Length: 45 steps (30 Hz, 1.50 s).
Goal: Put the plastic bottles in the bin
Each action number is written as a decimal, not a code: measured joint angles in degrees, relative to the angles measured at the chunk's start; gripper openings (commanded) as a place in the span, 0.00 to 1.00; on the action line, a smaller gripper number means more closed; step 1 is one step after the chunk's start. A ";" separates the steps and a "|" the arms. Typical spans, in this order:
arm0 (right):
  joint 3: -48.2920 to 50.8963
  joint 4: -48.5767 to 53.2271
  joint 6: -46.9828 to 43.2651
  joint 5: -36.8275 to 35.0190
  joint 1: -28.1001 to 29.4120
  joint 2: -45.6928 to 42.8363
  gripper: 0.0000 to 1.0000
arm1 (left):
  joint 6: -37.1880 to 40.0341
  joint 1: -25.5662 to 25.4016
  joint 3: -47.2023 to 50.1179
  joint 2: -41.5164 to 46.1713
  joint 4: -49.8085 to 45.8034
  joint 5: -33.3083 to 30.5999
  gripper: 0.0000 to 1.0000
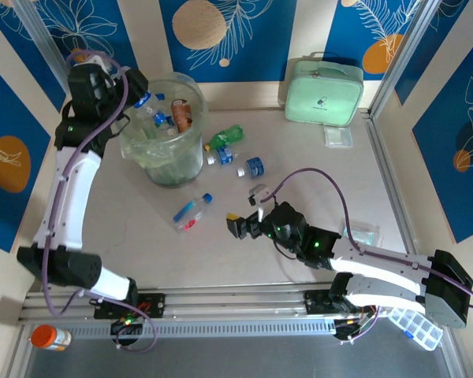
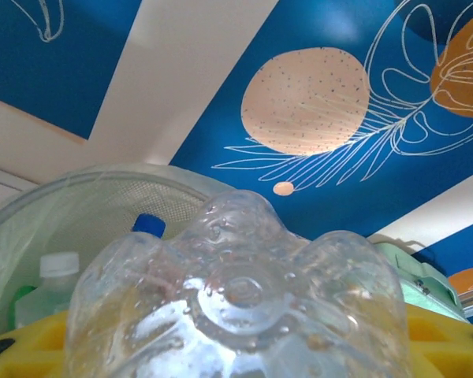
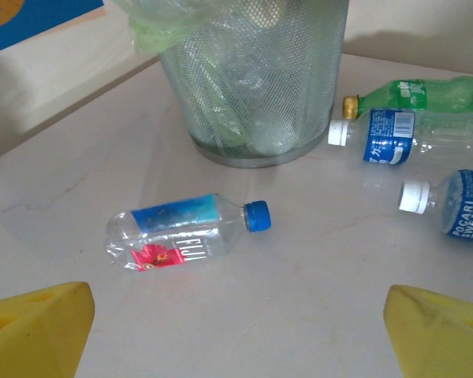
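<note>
The left gripper [image 1: 134, 90] is hanging at the rim of the mesh bin [image 1: 177, 161] in the upper left of the top view, clamping a clear bottle [image 2: 244, 307] base-out between its yellow fingers. If that bottle is let go too near the rim, it is likely glancing off the edge or the bottles already piled inside and dropping back out. An arm leaning on the green liner is also risking a tipped bin. The right gripper [image 3: 236, 346] is standing wide open and empty, facing the Fiji bottle [image 3: 181, 232] lying on its side at centre. One finger touching first is probably sending that round body rolling. A green bottle [image 3: 422, 94] and a Pocari Sweat bottle [image 3: 457, 205] are waiting at the right. The table [image 1: 315, 205] is showing smooth pale beige. Blue wall panels [image 1: 244, 24] with white leaf lines and peach discs are surrounding it.
</note>
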<state>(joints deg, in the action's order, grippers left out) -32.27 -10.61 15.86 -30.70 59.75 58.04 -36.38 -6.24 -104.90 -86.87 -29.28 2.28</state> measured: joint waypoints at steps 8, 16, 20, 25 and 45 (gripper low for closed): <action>-2.58 1.31 -1.51 -3.89 2.38 5.11 0.94 | 4.85 0.76 -17.99 -18.64 -13.70 6.78 0.39; -4.46 2.38 -3.72 -7.41 4.81 7.72 0.95 | 8.48 1.46 -22.67 -28.06 -23.45 12.52 0.45; -5.27 2.29 -4.87 -8.79 5.68 8.61 0.95 | 8.44 1.99 -25.79 -32.04 -25.35 17.81 0.53; -5.29 2.29 -6.05 -10.05 6.43 9.57 0.95 | 8.41 1.99 -28.15 -34.49 -26.27 20.13 0.69; -5.88 1.73 -8.09 -11.63 7.65 10.82 0.95 | 8.48 1.99 -23.50 -29.97 -25.22 19.39 0.89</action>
<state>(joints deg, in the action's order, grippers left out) -38.15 -8.88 7.77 -42.33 67.40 68.86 -27.90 -4.25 -128.40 -116.84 -54.50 21.67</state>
